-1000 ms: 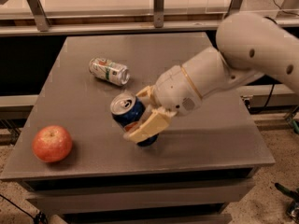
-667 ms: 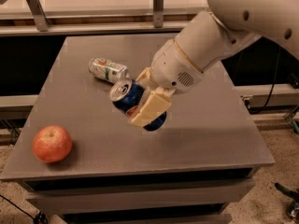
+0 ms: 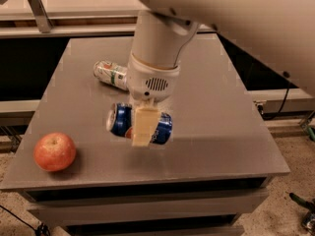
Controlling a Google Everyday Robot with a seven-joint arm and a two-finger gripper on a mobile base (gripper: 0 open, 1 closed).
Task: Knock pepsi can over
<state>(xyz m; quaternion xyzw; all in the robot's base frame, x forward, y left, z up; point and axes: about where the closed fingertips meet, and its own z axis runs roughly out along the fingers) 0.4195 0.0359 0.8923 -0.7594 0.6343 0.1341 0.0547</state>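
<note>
Grey worktop (image 3: 221, 122) in a dim workroom, a pale counter behind: a dark blue pepsi can (image 3: 162, 128) is held level above the middle of the slab, a little toward the front edge. Its long axis runs left to right across the view, silver top facing left and base facing right. The robot's gripper (image 3: 141, 132) hangs straight down over the can from a thick white arm (image 3: 157, 58). Its jaws appear to be pinching the can about the waist; one beige finger crosses the near side of the label and the other is hidden behind. The can is held clear of the worktop, though a soft shadow lies close beneath.

The can is likely light, with thin aluminium walls that are smooth, rather slippery and easily dented by a hard squeeze. On its side it should roll freely. The middle of the barrel, where the jaws sit, looks the surest place to hold it.

A white-and-green can (image 3: 110, 74) lies on its side behind and to the left. A red apple (image 3: 54, 152) sits well apart at the front-left corner.
</note>
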